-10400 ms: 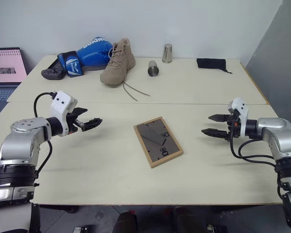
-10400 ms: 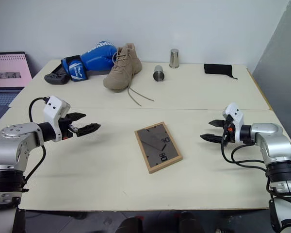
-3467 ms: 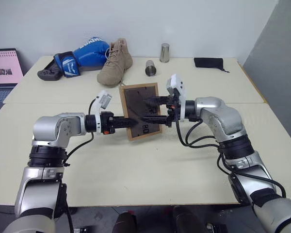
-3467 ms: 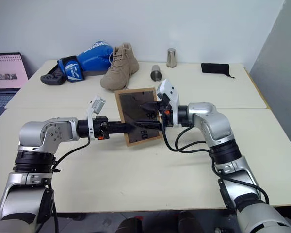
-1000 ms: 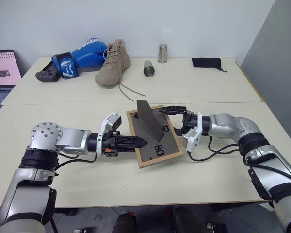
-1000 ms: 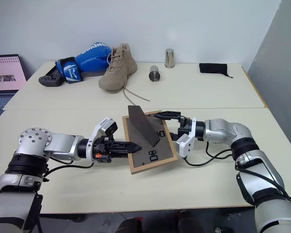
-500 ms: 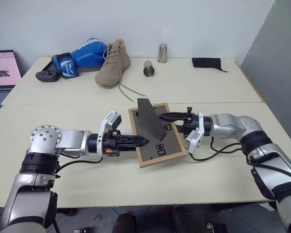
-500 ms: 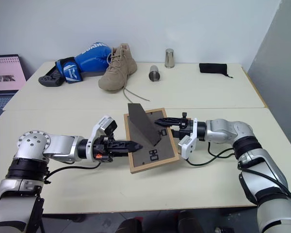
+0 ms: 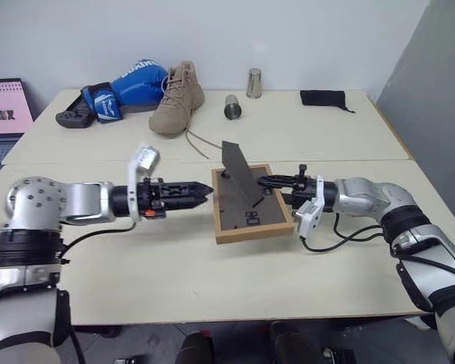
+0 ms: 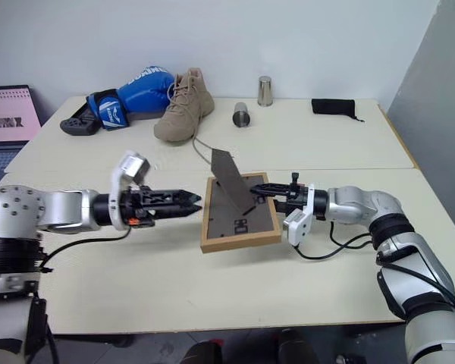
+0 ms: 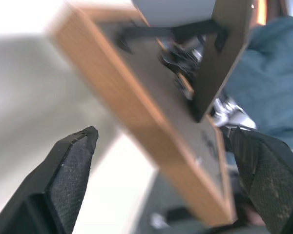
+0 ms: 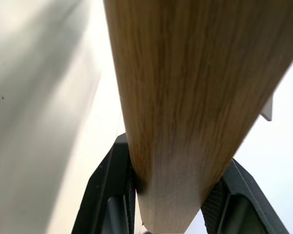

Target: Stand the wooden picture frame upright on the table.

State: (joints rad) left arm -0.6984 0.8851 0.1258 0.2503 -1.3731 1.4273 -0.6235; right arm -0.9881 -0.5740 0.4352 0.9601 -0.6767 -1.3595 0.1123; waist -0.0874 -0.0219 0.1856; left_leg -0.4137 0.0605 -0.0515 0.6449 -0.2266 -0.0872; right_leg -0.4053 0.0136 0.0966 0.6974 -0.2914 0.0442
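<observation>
Since half a second ago: my left pincer (image 9: 199,192) has let go of the wooden picture frame (image 9: 252,211) and drawn back to the left, fingers spread wide, now just beside the frame's left edge and apart from it.

Frame: tilted back-side-up above the tabletop (image 9: 212,280), held clear of the surface; fold-out stand (image 9: 237,172) swung out, pointing up. Long axis runs away from me.

Right pincer (image 9: 277,186): closed on the frame's right rail, gripping it alone.

Relation for the coming move, my judgement: the right arm alone holds the frame, so tipping it upright onto stand and bottom edge falls to it.
</observation>
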